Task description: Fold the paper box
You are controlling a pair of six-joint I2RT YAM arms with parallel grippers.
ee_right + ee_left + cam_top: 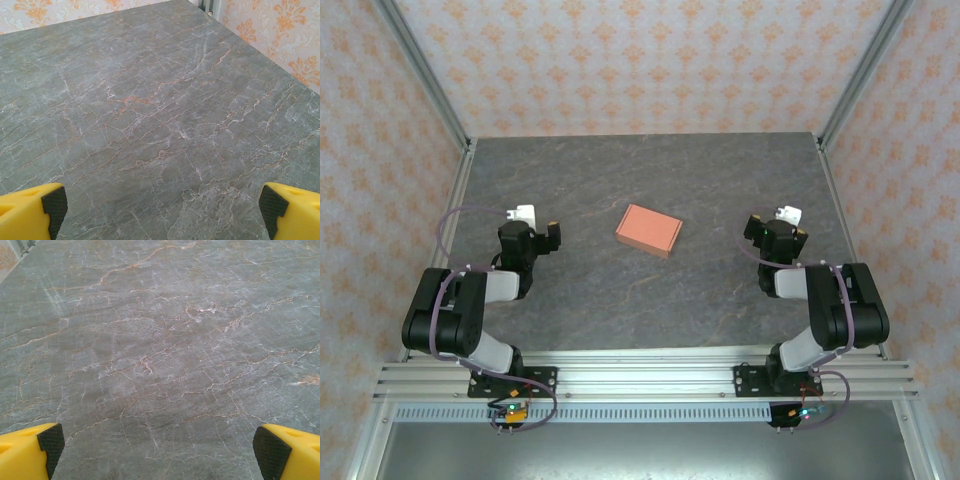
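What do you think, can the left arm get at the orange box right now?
Probably yes: the paper box lies alone mid-table, with bare table between it and the open left claw.

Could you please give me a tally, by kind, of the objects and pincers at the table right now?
Salmon-orange paper box: 1
Open pincers with yellow fingers, the left pincer and the right pincer: 2
Total: 3
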